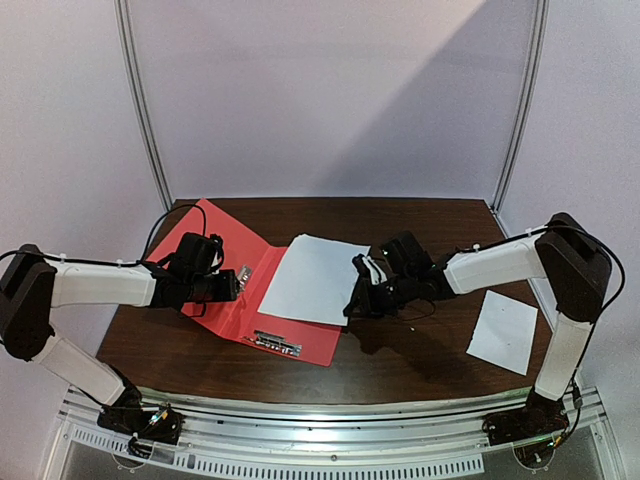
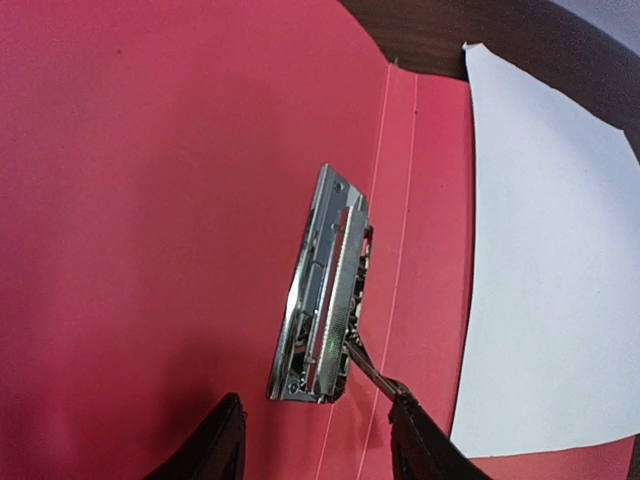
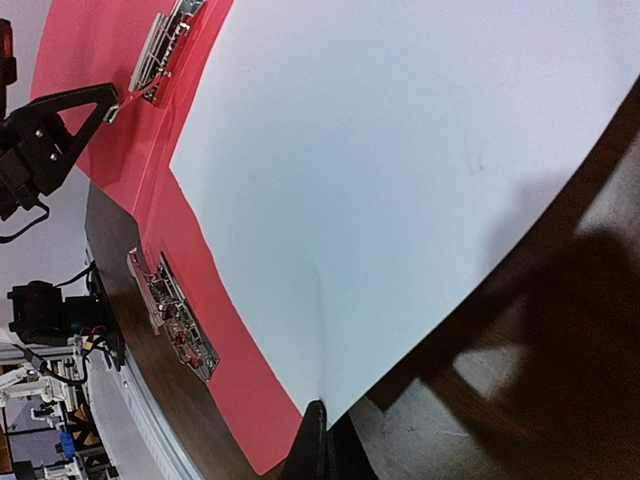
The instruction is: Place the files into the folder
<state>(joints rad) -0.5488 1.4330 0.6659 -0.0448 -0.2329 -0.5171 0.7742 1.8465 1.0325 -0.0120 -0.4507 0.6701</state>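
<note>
top external: right fingers pinch the large sheet at its 3 o'clock edge, probably to drag it onto the open folder; left fingers, half open, seemingly steady its far clip; small sheet lies at 4 o'clock.

Back wall: standing pale, catching a slanting band of light.
Table: lying dark brown, wood-grained.
Corner poles: rising grey.

No legible txt, labels, nos. or signs on anything in view
</note>
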